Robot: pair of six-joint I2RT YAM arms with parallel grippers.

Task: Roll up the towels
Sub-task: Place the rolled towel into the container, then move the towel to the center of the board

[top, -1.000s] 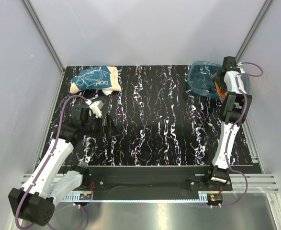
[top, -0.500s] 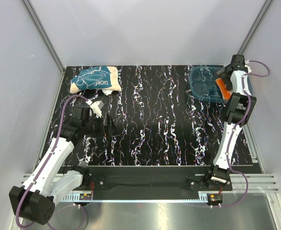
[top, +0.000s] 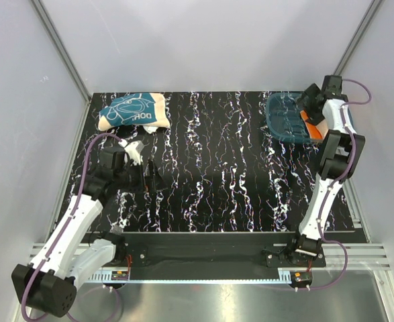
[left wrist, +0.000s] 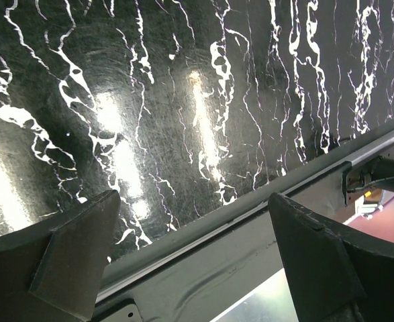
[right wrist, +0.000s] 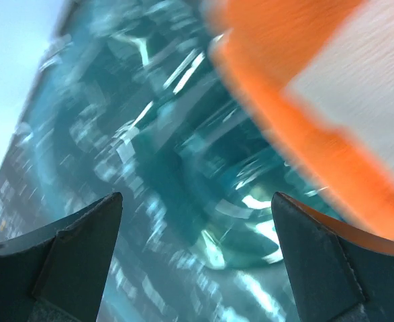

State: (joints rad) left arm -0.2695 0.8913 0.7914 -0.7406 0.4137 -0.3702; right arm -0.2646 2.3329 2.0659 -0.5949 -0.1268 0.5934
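At the far right corner of the bench [top: 223, 168], you have the right arm [top: 317, 194] stretched up over the blue plastic tray [top: 282, 119]. The right jaws are wide apart and hold nothing. In the right wrist view they look down into the tray [right wrist: 150, 168], and the picture there is blurred. The orange towel [top: 310, 122] lies in the tray at its right side, partly hidden under the wrist in the top view. In the wrist view you see its orange edge and its cream face [right wrist: 358, 74] in the upper right, beyond the jaws and not between them. You cannot tell from these views whether this towel is rolled.

At the far left of the bench lies the teal towel [top: 131, 111], loosely bunched, not rolled. Its white line print is on top and its cream back shows at both ends. It is well apart from your left arm [top: 76, 218], which is low over the bench on the left side, nearer to you than the towel. The left jaws are also wide apart and empty. In the left wrist view, only the bare marbled bench [left wrist: 183, 100] and its near metal rail [left wrist: 250, 231] are between them.
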